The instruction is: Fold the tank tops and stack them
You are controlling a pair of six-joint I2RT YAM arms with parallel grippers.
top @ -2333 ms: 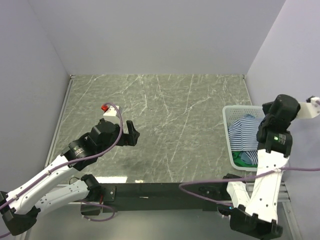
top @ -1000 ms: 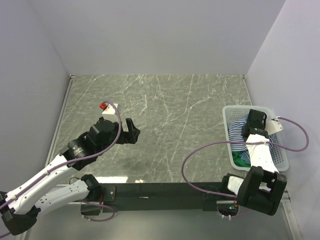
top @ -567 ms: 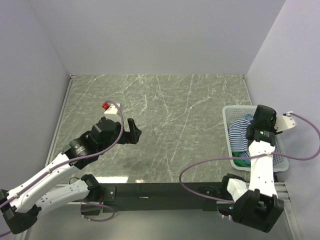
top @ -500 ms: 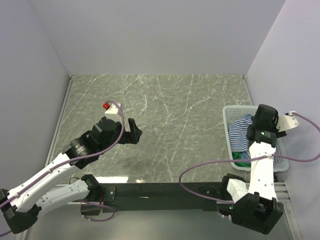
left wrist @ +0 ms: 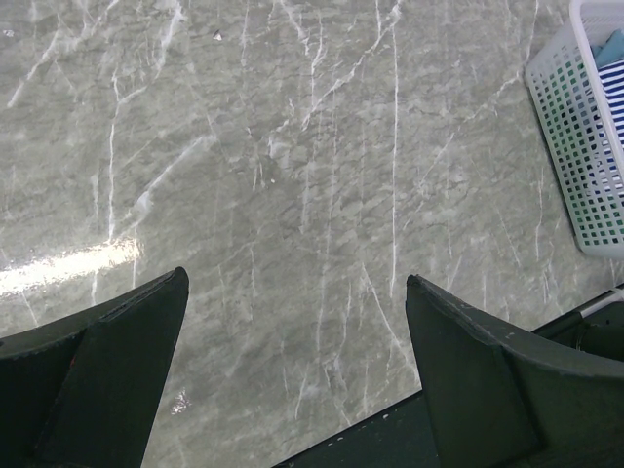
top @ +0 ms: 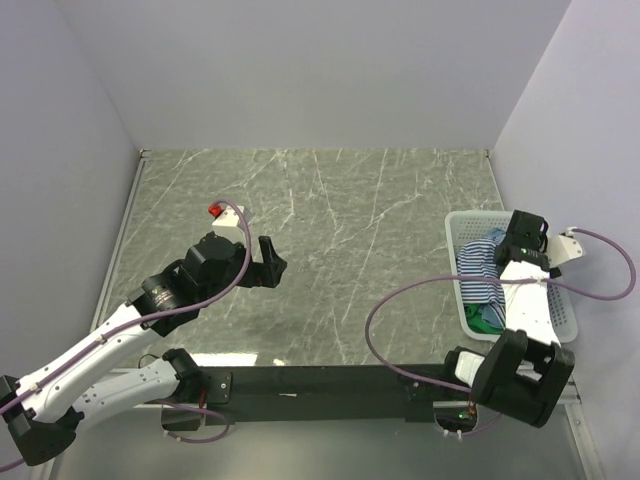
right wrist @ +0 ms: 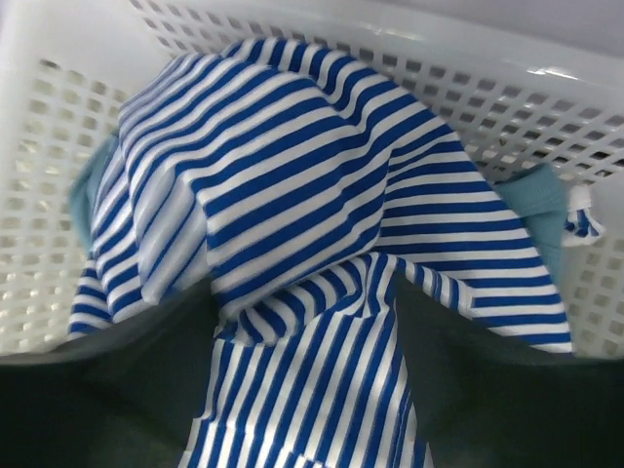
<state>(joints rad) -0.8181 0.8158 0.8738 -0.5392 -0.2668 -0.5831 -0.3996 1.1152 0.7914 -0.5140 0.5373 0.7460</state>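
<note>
This looks like a robotics lab test cell. Plain pale walls box in a green marble-patterned surface on three sides. A white left arm and right arm are bolted to a black rail at its near edge. Purple cables loop loosely from them.

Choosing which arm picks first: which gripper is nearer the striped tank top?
Right. The right gripper hangs directly over the striped tank top in the white mesh basket; the left gripper is over the table, far to its left.
</note>
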